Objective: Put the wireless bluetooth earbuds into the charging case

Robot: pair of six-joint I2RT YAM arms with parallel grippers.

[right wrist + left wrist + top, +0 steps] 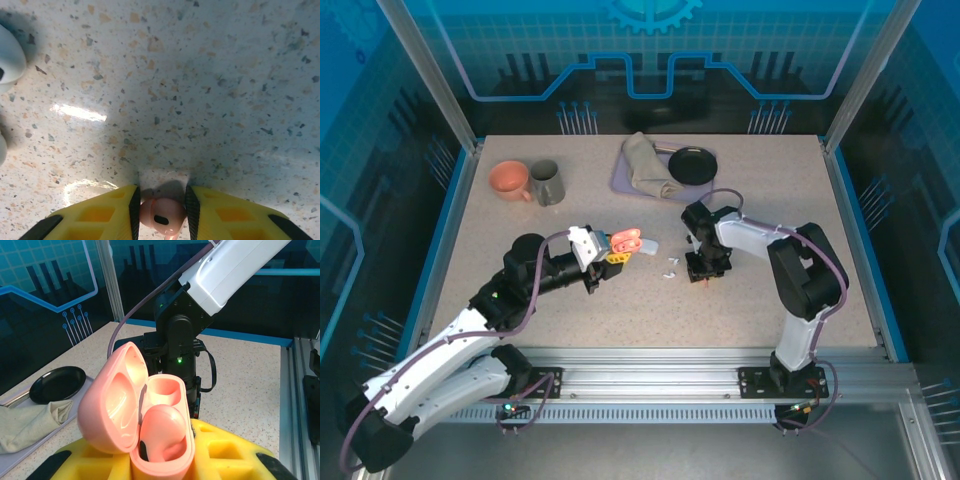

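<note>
The salmon-pink charging case stands with its lid swung open to the left, and my left gripper is shut on its body. One pink earbud sits in the near socket; the far socket is empty. In the top view the case is held above the table's middle. My right gripper points straight down at the table, its black pads open around a second pink earbud. Two white earbuds lie between the grippers, one of them showing as a white earbud in the right wrist view.
At the back left stand an orange mug and a grey mug. A purple tray at the back centre holds a crumpled cloth and a black dish. The right arm stands close beyond the case.
</note>
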